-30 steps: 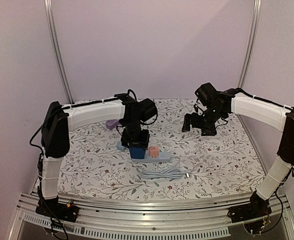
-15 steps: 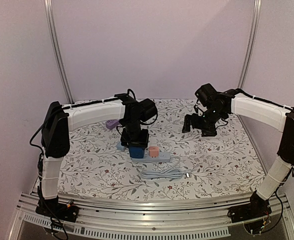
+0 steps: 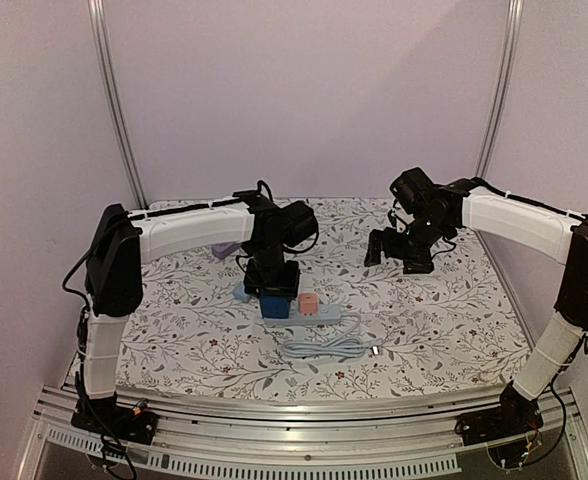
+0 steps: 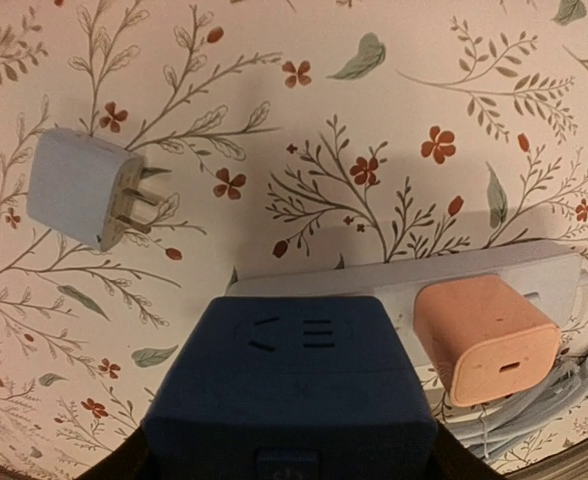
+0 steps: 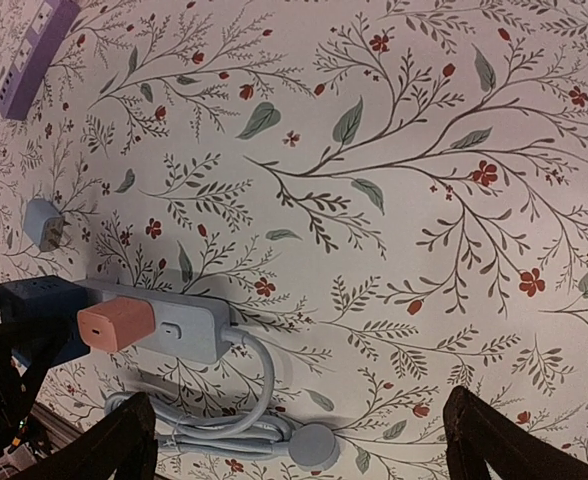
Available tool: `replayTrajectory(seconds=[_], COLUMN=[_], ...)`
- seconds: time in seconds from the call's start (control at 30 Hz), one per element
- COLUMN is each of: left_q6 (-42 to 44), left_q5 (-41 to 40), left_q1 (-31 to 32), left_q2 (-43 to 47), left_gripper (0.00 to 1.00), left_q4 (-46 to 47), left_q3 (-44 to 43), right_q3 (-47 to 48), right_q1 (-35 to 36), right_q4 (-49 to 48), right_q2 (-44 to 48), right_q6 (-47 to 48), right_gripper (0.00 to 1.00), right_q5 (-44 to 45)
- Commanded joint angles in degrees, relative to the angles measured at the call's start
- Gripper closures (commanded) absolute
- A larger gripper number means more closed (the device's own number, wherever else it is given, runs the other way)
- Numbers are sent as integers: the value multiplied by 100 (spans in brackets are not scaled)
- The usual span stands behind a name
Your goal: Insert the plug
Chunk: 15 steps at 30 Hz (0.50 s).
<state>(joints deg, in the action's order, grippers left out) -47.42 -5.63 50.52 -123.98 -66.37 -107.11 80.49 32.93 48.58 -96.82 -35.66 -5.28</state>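
Floral cloth [image 3: 424, 320] from above: clamps blue plug [image 3: 274, 306] in left gripper [image 3: 271, 288], straight over strip [image 3: 326, 315] beside orange plug [image 3: 307, 302], apparently for pressing down. Holds right gripper [image 3: 399, 250] aside, leaving room. Left wrist: shows blue plug against strip, seating unclear; spare plug [image 4: 84, 190] lying loose. Right wrist: spread wide, gripping nothing.

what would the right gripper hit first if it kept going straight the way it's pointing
Most likely the bare floral tablecloth: the open fingers of the right gripper frame plain cloth, and the power strip lies off to the side. Depth is hard to judge.
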Motion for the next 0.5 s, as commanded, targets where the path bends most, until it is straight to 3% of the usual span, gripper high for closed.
replayTrajectory(seconds=[0.0,0.47], left_q6=[-53,-181], left_q5=[45,-106], left_q1=[116,148], left_q2=[-131,118], left_gripper=[100,100], left_q4=[71,415], left_q3=[42,542], right_q3=[-61,11], right_q1=[-24,-29], right_q4=[16,-2], right_q2=[115,32], right_q6=[6,-45], right_gripper=[1,1], right_q5=[-52,-129])
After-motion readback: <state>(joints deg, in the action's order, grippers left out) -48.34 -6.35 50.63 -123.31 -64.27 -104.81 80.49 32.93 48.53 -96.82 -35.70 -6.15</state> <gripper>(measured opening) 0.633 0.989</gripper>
